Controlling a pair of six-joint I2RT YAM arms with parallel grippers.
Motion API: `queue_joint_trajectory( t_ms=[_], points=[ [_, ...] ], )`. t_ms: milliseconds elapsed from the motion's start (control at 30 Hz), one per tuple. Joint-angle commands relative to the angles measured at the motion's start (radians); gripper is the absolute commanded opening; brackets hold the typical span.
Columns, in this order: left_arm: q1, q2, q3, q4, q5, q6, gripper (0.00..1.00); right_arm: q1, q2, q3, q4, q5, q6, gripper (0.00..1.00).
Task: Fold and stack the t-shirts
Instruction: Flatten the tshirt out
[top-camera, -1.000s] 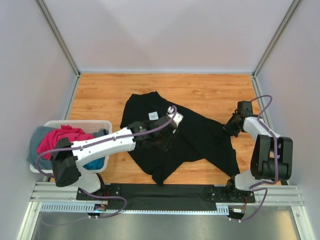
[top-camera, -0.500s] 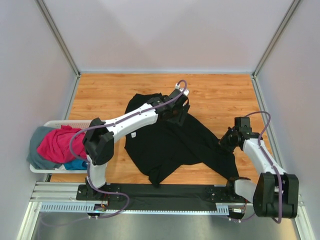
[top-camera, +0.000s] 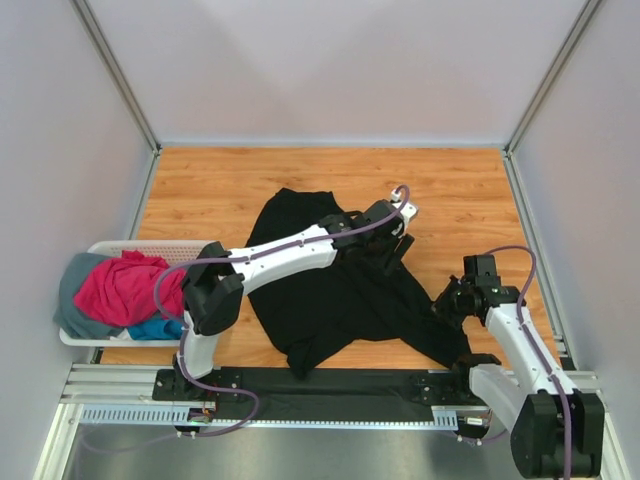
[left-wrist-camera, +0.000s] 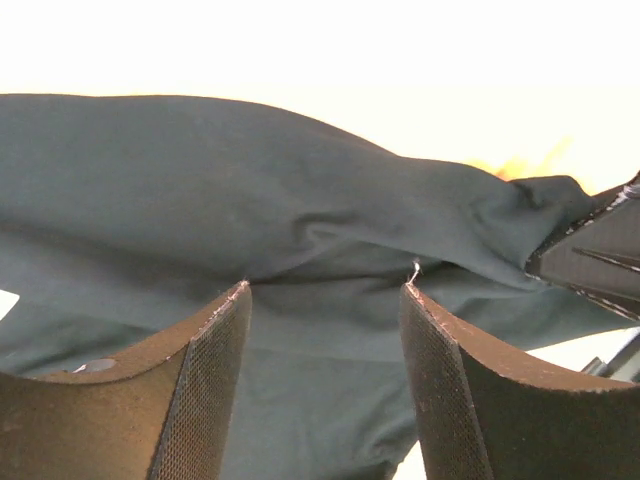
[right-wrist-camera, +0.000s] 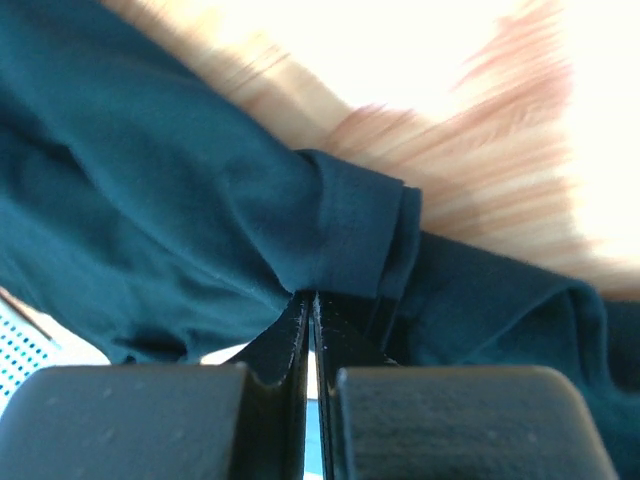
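Pale enclosure walls surround a wooden worktop (top-camera: 200, 180), seen from above with both arm bases at the bottom edge of the frame.

The left jaws stand open. In the left wrist view their mesh pads (left-wrist-camera: 215, 380) are apart, with nothing pinched between them and dark cloth spread just beyond the tips. From above they hang over the upper right edge of the black t-shirt (top-camera: 330, 290), right of centre in the frame. The right jaws are closed, and in the right wrist view a hemmed fold of the same shirt (right-wrist-camera: 350, 230) meets their tips, so they appear to grip it. From above they sit at the shirt's lower right edge.

The black t-shirt lies crumpled in the middle of the worktop, its long axis running from upper left to lower right. Most of it lies to the left of and below the left jaws, so the left arm (top-camera: 300, 245) is the nearer one for taking a second hold, probably to spread the shirt flat.

At the left edge, a white basket (top-camera: 150, 247) holds the pink t-shirt (top-camera: 120, 290), blue t-shirt (top-camera: 155, 328) and grey t-shirt (top-camera: 72, 280), all unfolded.

No label, brand or writing can be read anywhere.
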Motion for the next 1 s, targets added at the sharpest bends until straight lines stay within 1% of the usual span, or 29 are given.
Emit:
queue_joint_trajectory(
  t_ms=[0, 67, 167, 200, 267, 300, 367, 400, 433, 467, 500, 533, 600, 633, 700, 733, 767, 833, 967],
  points=[
    [0.016, 0.012, -0.008, 0.037, 0.023, 0.010, 0.68, 0.024, -0.061, 0.114, -0.086, -0.002, 0.006, 0.00],
    [0.016, 0.012, -0.025, 0.033, -0.012, -0.014, 0.68, 0.039, -0.085, 0.150, -0.097, -0.004, 0.008, 0.01],
    [0.021, 0.025, -0.016, -0.025, -0.095, -0.073, 0.68, 0.112, -0.120, 0.193, -0.099, 0.015, 0.029, 0.00],
    [0.033, 0.030, -0.015, -0.044, -0.107, -0.096, 0.67, 0.164, -0.128, 0.199, -0.099, 0.044, 0.035, 0.00],
    [0.054, 0.033, -0.025, -0.081, -0.101, -0.151, 0.66, 0.220, -0.129, 0.196, -0.105, 0.079, 0.069, 0.00],
    [0.082, 0.032, -0.033, -0.087, -0.092, -0.201, 0.66, 0.270, -0.125, 0.187, -0.102, 0.093, 0.081, 0.00],
    [0.105, 0.021, -0.062, -0.090, -0.080, -0.228, 0.65, 0.321, -0.118, 0.152, -0.095, 0.098, 0.118, 0.00],
    [0.117, 0.015, -0.071, -0.092, -0.083, -0.232, 0.65, 0.377, -0.103, 0.138, -0.080, 0.098, 0.124, 0.00],
    [0.121, 0.006, -0.079, -0.092, -0.090, -0.228, 0.65, 0.404, -0.092, 0.127, -0.080, 0.102, 0.129, 0.00],
    [0.121, 0.003, -0.085, -0.096, -0.109, -0.223, 0.65, 0.450, -0.077, 0.118, -0.085, 0.117, 0.130, 0.05],
    [0.121, 0.001, -0.085, -0.101, -0.116, -0.217, 0.65, 0.467, -0.038, 0.116, -0.098, 0.119, 0.120, 0.09],
    [0.121, -0.001, -0.087, -0.107, -0.124, -0.216, 0.65, 0.484, -0.014, 0.119, -0.111, 0.124, 0.111, 0.21],
    [0.121, 0.002, -0.087, -0.118, -0.133, -0.219, 0.65, 0.518, 0.045, 0.138, -0.150, 0.147, 0.089, 0.37],
    [0.121, 0.003, -0.091, -0.124, -0.139, -0.220, 0.65, 0.524, 0.058, 0.148, -0.167, 0.163, 0.081, 0.52],
    [0.122, 0.001, -0.096, -0.131, -0.153, -0.225, 0.65, 0.524, 0.064, 0.211, -0.233, 0.231, 0.061, 0.63],
    [0.122, -0.007, -0.105, -0.136, -0.165, -0.228, 0.65, 0.522, 0.060, 0.245, -0.255, 0.258, 0.069, 0.72],
    [0.122, -0.008, -0.111, -0.138, -0.175, -0.231, 0.65, 0.519, 0.055, 0.274, -0.269, 0.307, 0.072, 0.73],
    [0.125, -0.025, -0.128, -0.135, -0.184, -0.232, 0.65, 0.516, 0.033, 0.366, -0.298, 0.337, 0.092, 0.73],
    [0.133, -0.036, -0.140, -0.124, -0.181, -0.237, 0.65, 0.510, -0.002, 0.435, -0.306, 0.465, 0.184, 0.75]
  ],
)
